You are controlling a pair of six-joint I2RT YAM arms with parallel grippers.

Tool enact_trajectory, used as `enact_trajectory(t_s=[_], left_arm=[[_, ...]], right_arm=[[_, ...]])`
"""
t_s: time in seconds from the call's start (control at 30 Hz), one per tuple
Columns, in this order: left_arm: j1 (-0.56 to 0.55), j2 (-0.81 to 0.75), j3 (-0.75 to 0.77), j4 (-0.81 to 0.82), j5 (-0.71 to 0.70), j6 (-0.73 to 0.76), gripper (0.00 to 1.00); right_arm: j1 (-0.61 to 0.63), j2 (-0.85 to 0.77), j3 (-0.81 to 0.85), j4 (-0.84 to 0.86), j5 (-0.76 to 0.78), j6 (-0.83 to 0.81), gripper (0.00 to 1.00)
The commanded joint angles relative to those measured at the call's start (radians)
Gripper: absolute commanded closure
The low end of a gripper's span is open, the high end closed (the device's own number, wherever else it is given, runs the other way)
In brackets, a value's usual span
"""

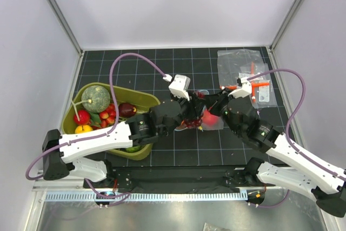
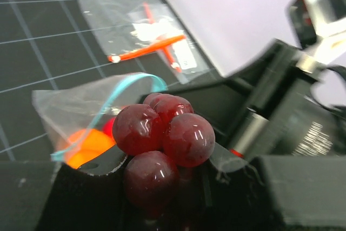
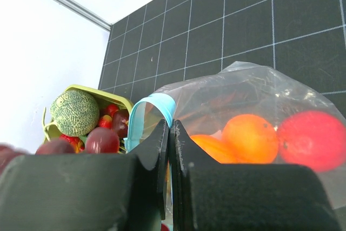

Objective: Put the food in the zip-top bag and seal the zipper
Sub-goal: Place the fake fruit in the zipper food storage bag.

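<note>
The grapes (image 2: 165, 133), a dark purple-red bunch, sit between the fingers of my left gripper (image 2: 162, 179), which is shut on them right at the mouth of the zip-top bag (image 2: 70, 106). The teal zipper (image 2: 116, 93) gapes open in a loop. My right gripper (image 3: 170, 133) is shut on the bag's mouth edge at the zipper (image 3: 157, 106) and holds it up. Inside the bag (image 3: 259, 90) lie two orange fruits (image 3: 250, 136) and a round red one (image 3: 313, 139). From above, both grippers meet at the bag (image 1: 212, 118) in mid-table: left (image 1: 190, 118), right (image 1: 215, 113).
A yellow-green tray (image 1: 141, 97) at the left holds the grey-green melon (image 1: 95, 98) and other toy fruits. Clear packets with an orange-red tool (image 1: 243, 74) lie at the back right, just beyond the bag. White walls enclose the black gridded mat.
</note>
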Motion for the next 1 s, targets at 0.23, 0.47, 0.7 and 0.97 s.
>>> enact_trajectory(t_s=[0.23, 0.47, 0.7, 0.97], left_arm=[[0.081, 0.068, 0.058, -0.009, -0.157, -0.076, 1.0], [0.085, 0.14, 0.022, 0.088, -0.219, -0.081, 0.99], [0.085, 0.174, 0.038, 0.085, -0.165, -0.084, 0.98], [0.085, 0.2, 0.085, 0.027, -0.223, -0.07, 0.94]], right_arm=[[-0.004, -0.06, -0.01, 0.079, -0.037, -0.031, 0.98], [-0.004, -0.077, -0.028, 0.099, -0.085, -0.008, 0.98], [-0.004, -0.074, -0.03, 0.108, -0.123, 0.012, 0.98], [-0.007, -0.072, -0.031, 0.107, -0.165, 0.033, 0.98]])
